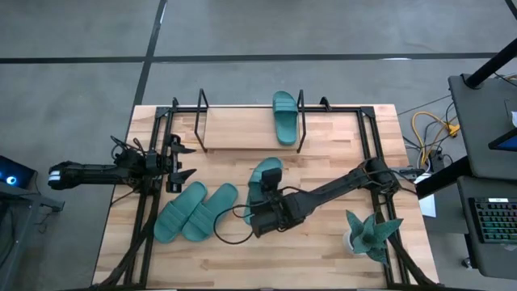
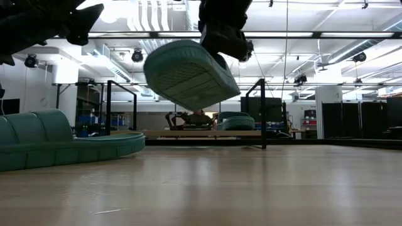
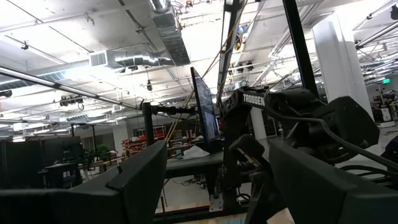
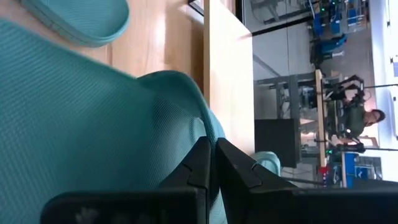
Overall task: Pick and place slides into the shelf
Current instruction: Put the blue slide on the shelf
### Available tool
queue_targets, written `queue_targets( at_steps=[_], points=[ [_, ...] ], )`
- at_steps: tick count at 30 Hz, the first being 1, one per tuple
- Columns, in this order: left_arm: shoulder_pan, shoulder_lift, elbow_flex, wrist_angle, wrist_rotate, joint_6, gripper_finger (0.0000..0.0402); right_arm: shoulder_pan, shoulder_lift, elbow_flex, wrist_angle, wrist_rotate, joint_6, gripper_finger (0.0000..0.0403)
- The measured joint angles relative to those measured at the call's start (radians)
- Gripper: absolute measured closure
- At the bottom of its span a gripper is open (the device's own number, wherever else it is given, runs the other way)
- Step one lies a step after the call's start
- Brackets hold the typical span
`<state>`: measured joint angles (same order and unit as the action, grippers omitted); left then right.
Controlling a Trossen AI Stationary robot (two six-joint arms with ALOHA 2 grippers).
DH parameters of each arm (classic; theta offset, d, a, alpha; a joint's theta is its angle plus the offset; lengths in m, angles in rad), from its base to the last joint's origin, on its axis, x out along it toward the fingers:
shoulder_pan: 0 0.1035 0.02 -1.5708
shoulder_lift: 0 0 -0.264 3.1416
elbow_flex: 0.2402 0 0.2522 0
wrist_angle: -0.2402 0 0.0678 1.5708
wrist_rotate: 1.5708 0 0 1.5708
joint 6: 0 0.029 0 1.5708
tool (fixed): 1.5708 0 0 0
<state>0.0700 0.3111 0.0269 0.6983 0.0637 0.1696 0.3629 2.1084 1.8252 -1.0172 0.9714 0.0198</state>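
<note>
Found the right gripper (image 4: pixel 211 154) pinched fully shut on the held slide (image 2: pixel 188 74), gripping the rubber at one end. Saw that sandal hanging tilted, sole showing in the low view, clear of the desk (image 1: pixel 323 242) and about mid-desk, just near of the shelf (image 1: pixel 238 129).

Farther out, noted the shelved slide (image 1: pixel 284 117) lying across the wooden board toward its right end, between the upright loops. Left the rest of the board bare to its left. Spotted the two loose slides (image 1: pixel 179 214) side by side on the desk, near and left of the held one. Noted the left gripper (image 1: pixel 182 162) waiting wide open and empty by the shelf's left end, and a spiky ornament (image 1: pixel 371 233) well apart at the near right.

Judged the step to be the carry to the shelf. Best done by lifting high enough to clear the board's front edge, levelling the sole before lowering, and aiming just left of the shelved slide without nudging it. Seemed wise to keep the grip tight until the sole rested flat on the board.
</note>
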Motion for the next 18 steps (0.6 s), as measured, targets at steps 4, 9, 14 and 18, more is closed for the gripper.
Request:
queue_targets(
  at_steps=[4, 9, 14, 18],
  points=[
    [0.0, 0.0, 0.0, 0.0, 0.0, 0.0, 0.0133, -0.02, -0.03, -0.002, 0.003, 0.001, -0.006, 0.0392],
    [0.0, 0.0, 0.0, 0.0, 0.0, 0.0, 0.0133, -0.03, -0.101, 0.0, 0.032, -0.007, -0.047, 0.0392],
    [0.0, -0.002, 0.0, 0.0, 0.0, 0.0, 0.0133, -0.039, -0.196, 0.0, 0.111, -0.087, -0.097, 0.0392],
    [0.0, -0.002, 0.0, 0.0, 0.0, 0.0, 0.0133, -0.053, -0.257, 0.0, 0.208, -0.205, -0.162, 0.0392]
  ],
)
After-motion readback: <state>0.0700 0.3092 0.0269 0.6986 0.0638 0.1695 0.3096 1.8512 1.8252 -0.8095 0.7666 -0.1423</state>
